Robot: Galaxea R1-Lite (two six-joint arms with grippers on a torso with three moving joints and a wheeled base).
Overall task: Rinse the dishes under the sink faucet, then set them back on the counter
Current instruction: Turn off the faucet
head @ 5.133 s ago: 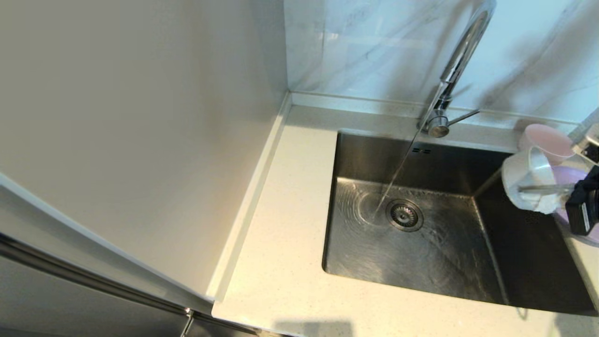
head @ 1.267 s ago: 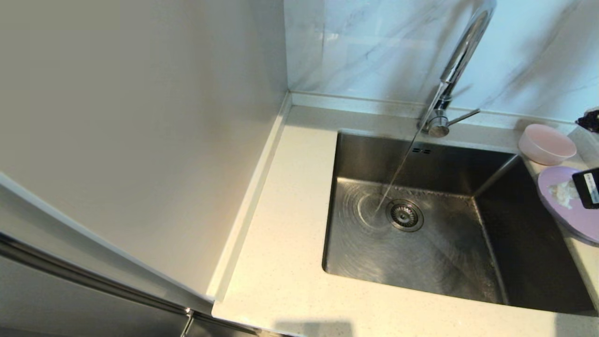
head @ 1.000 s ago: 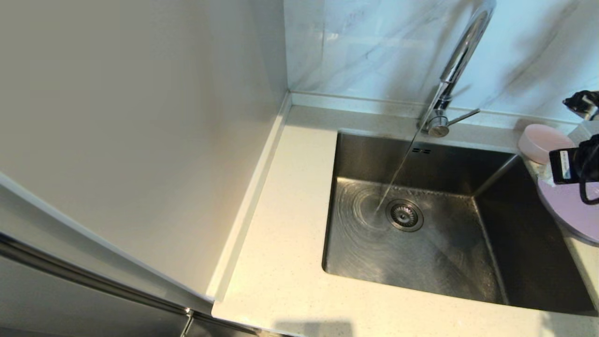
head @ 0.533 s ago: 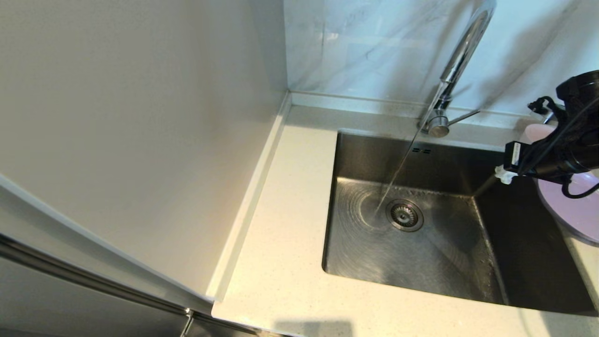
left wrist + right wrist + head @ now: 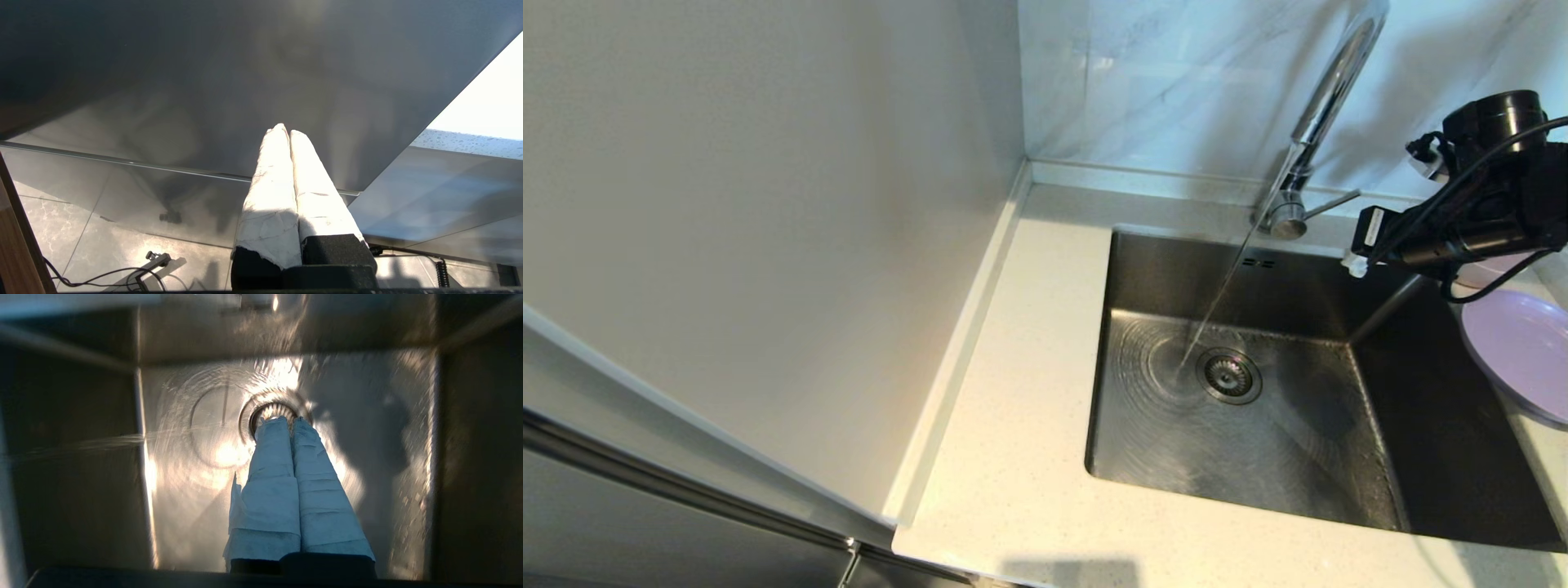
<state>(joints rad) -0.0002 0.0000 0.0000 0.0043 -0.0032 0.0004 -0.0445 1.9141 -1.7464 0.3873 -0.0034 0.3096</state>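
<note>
The left gripper (image 5: 289, 131) is sitting closed, parked below the surface (image 5: 1013, 457). Water is running from the faucet (image 5: 1327, 98) into the sink (image 5: 1176, 441). The plate (image 5: 1515, 347) is lying at the surface's right edge, the bowl (image 5: 1490, 268) (mostly hidden) behind it. The right gripper (image 5: 284, 421) is hanging closed and empty above the sink's far right corner.

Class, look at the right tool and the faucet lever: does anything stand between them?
Nothing visible does. The right tool, shut and empty, hangs over the sink's right rear corner; open air separates it from the faucet lever. Water is running.
</note>
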